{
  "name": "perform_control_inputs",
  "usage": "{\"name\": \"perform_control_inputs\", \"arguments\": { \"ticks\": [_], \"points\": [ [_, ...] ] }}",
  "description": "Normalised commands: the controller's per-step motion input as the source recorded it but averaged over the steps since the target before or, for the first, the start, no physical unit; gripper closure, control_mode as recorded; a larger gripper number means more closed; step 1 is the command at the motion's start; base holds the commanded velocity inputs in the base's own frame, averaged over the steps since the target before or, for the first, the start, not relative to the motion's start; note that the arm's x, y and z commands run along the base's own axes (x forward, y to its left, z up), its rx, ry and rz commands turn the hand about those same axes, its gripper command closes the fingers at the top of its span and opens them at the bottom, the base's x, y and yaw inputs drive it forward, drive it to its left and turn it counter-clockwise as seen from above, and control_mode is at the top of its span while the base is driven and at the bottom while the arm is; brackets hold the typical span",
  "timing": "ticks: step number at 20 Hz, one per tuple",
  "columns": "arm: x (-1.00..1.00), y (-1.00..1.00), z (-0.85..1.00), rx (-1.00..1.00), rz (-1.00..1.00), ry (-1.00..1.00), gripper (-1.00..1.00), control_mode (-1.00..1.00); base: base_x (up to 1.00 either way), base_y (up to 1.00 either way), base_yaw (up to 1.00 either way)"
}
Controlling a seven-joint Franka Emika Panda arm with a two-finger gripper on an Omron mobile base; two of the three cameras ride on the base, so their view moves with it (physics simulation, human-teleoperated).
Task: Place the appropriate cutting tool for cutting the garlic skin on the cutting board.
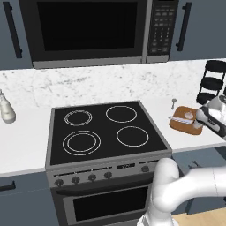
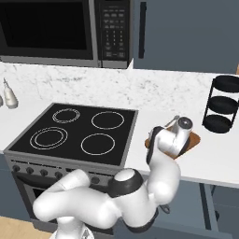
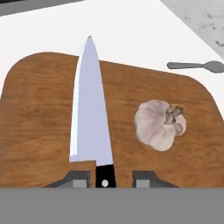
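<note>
The cutting tool (image 3: 91,105), a knife with a long silver blade and black handle, lies flat on the brown wooden cutting board (image 3: 39,109). Its tip reaches just past the board's far edge. The garlic (image 3: 159,124), a pale bulb, rests on the board to the right of the blade. My gripper (image 3: 112,177) hovers over the handle end, its fingertips (image 3: 78,177) standing a little apart from the handle on both sides, so it is open. From the left base view the board (image 1: 182,125) sits on the counter right of the stove, under my hand.
A small grey spoon (image 3: 194,66) lies on the white counter just beyond the board. The black stovetop (image 1: 106,130) is to the left, a black three-tier rack (image 2: 221,105) to the right, and a bottle (image 1: 6,108) at the far left.
</note>
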Motion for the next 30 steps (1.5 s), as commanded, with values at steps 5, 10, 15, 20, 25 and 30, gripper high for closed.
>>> {"name": "perform_control_inputs", "arguments": {
  "ticks": [5, 10, 15, 20, 25, 30],
  "points": [
    [0.00, -0.24, 0.00, 0.09, 0.03, 0.10, -1.00, -1.00, 0.00, 0.00, 0.00],
    [0.00, -0.38, 0.49, 0.11, 0.14, 0.03, -1.00, -1.00, 0.00, 0.00, 0.00],
    [0.00, -0.51, 0.95, 0.12, 0.14, -0.04, -1.00, -1.00, 0.00, 0.00, 0.00],
    [-0.10, -0.28, 0.37, 0.08, 0.06, -0.09, -1.00, -1.00, 0.00, 0.00, 0.00],
    [-0.58, 0.10, 0.02, 0.01, 0.00, -0.11, -1.00, -1.00, 0.00, 0.00, 0.00],
    [-0.89, 0.72, 0.34, -0.20, 0.01, -0.36, -1.00, -1.00, 0.00, 0.00, 0.00]
  ]
}}
